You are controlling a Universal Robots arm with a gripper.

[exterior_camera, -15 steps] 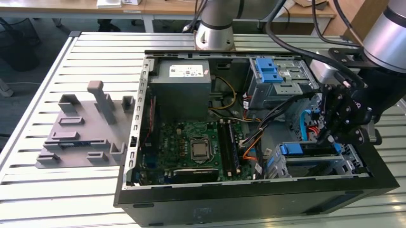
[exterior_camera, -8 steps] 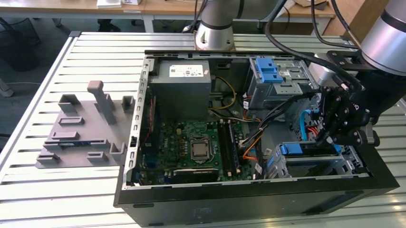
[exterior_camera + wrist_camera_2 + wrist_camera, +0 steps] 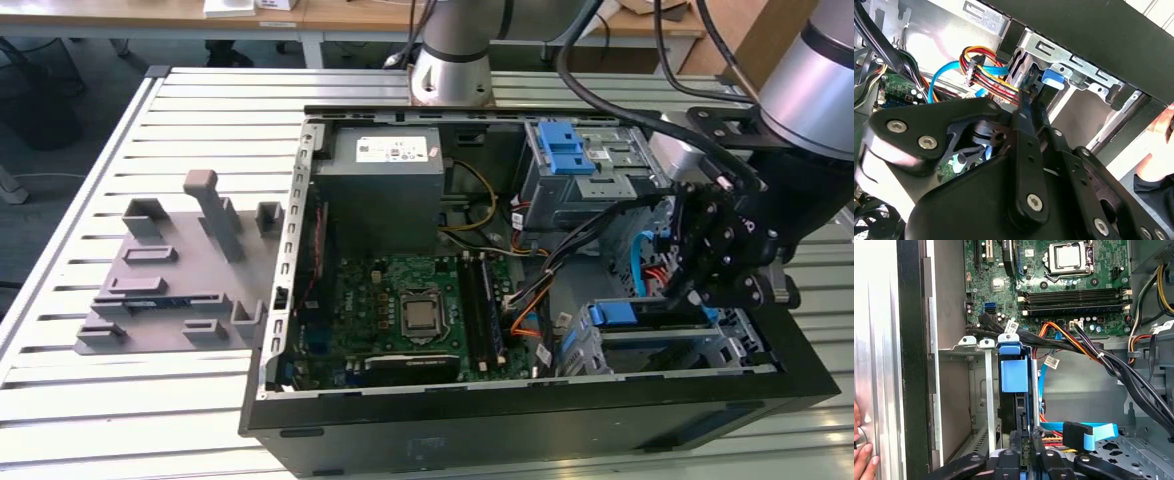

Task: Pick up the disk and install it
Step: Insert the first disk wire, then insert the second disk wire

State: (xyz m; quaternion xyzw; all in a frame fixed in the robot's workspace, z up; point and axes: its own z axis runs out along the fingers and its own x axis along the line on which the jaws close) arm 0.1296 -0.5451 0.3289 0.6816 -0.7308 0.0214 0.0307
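The disk (image 3: 1014, 374) stands on edge in a slot of the silver drive cage (image 3: 965, 347), its blue bracket tab facing the first wrist camera. My gripper (image 3: 1025, 441) is at the disk's near end, with a black finger close against each side, shut on it. In the exterior view the gripper (image 3: 683, 300) hangs over the cage at the case's front corner on that view's right, beside the blue bracket tab (image 3: 614, 313). The second wrist view shows the black finger linkage (image 3: 1026, 150) and the blue tab (image 3: 1053, 79) in the cage.
The open computer case (image 3: 534, 425) holds a grey power-supply box (image 3: 387, 190), a motherboard (image 3: 414, 300), a blue latch on a metal cage (image 3: 574, 150) and loose cables (image 3: 1089, 432) beside the disk. A grey fixture (image 3: 174, 270) lies on the table. A person's hand (image 3: 861, 452) rests outside the case.
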